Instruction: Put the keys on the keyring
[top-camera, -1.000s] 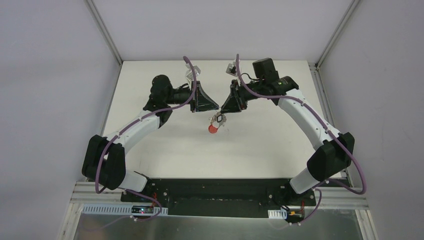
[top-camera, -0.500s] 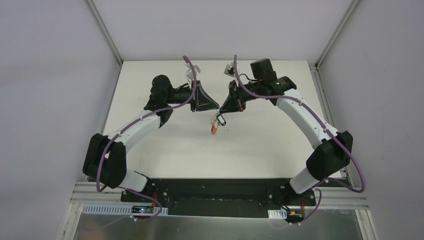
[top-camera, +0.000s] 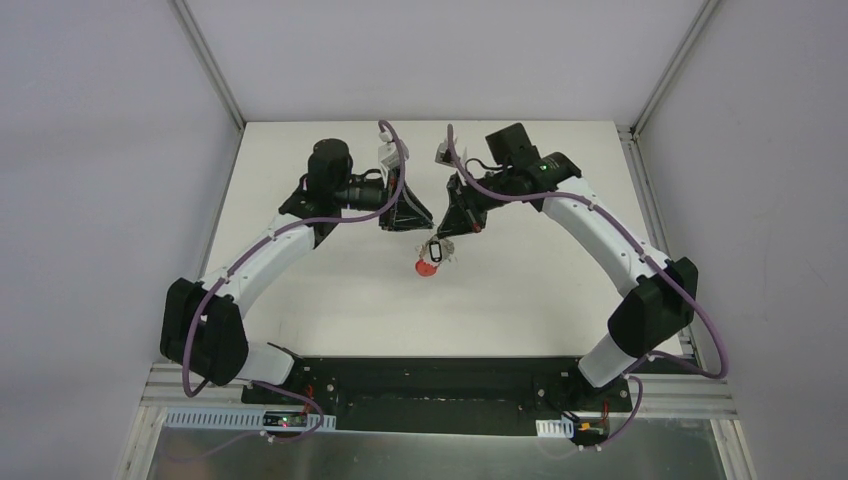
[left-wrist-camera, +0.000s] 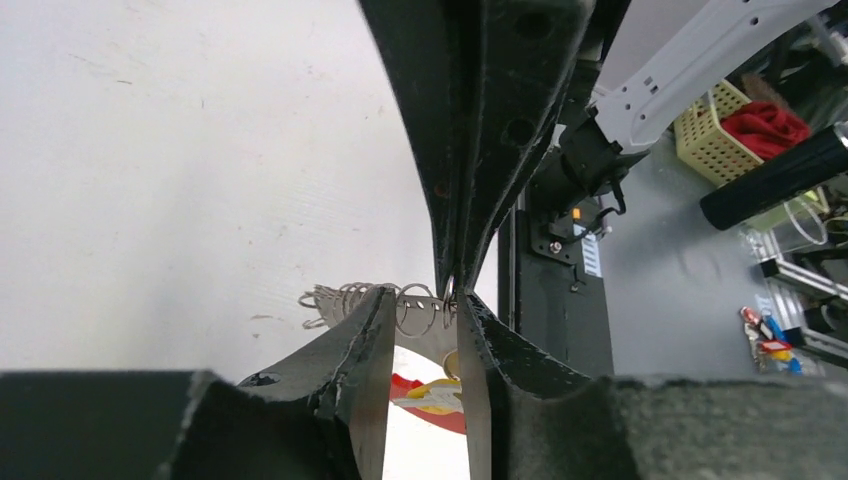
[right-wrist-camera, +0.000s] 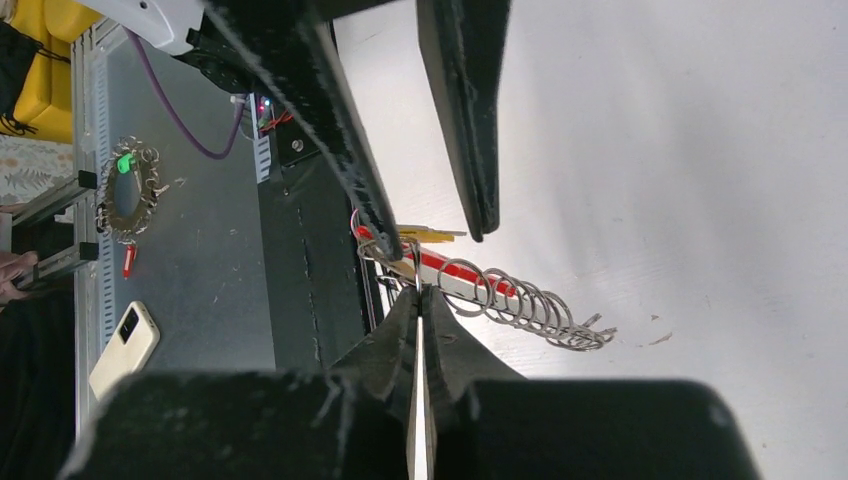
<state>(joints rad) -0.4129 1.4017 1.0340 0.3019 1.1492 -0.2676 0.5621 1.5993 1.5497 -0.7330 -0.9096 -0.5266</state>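
At the top view's centre the keyring (top-camera: 430, 262) is showing too small to tell its loops apart. At the left wrist view's lower centre the left gripper's fingers (left-wrist-camera: 365, 350) are hiding most of its red band (left-wrist-camera: 447, 421).

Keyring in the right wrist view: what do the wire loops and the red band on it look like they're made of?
On the keyring, the wire loops look like bare steel wire: thin, silver-grey, with bright glints along the coils. The red band looks like glossy plastic or a coated material, going by its flat, even colour with white markings. The view leaves that open.
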